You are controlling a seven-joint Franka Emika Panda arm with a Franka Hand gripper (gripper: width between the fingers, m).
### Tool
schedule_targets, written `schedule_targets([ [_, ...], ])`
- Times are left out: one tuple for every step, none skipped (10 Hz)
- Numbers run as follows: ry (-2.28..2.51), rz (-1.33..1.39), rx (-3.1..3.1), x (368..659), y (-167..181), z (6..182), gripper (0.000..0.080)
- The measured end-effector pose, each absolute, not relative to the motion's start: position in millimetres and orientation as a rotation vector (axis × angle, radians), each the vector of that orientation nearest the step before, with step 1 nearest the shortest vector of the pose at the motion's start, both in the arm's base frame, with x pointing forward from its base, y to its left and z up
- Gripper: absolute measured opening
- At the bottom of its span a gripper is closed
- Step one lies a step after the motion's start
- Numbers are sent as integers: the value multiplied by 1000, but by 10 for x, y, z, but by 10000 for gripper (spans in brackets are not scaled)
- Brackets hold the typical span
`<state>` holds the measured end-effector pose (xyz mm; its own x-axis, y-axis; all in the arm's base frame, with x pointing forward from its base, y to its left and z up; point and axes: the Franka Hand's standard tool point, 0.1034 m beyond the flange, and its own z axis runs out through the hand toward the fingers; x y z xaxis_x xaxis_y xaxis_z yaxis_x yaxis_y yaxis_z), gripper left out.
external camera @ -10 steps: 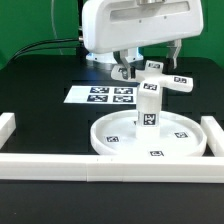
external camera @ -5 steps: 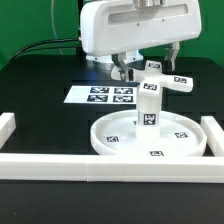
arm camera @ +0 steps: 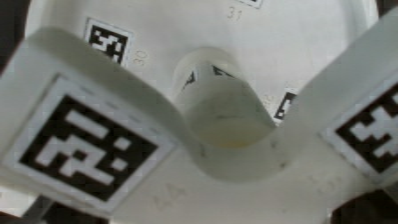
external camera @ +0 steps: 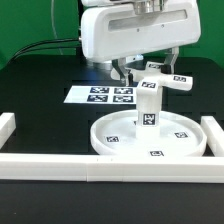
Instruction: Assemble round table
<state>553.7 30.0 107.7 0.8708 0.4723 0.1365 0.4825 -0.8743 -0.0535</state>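
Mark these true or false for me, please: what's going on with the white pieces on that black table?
1. The short leg stands upright in the middle of the round disc. True.
2. The cross-shaped base lies flat on the table beside the disc. False: it is up at the top of the leg.
3. The marker board lies behind the disc, toward the exterior view's left. True.
4. The disc is red. False: it is white, with small black-and-white tags.
5. A long white rail runs in front of the disc. True.
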Motion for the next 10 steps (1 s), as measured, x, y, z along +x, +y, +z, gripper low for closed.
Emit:
schedule_targets([
  [-755,-183,-2955,5537,297,1077,518],
  [-755,-183,-2956,5538,297,1078,446],
  [-755,-183,-2956,5538,296,1078,446],
  [-735,-182,-2960,5538,295,1078,446],
  [-735,-182,-2960,5538,295,1078,446],
  [-732,-182,-2960,5538,295,1078,446],
  [-591,-176,-2986,5538,296,1077,446],
  [-493,-172,-3000,5536,299,1075,446],
  [-245,-178,-3025,5539,313,1070,446],
  [-49,-188,-3033,5542,318,1067,446],
])
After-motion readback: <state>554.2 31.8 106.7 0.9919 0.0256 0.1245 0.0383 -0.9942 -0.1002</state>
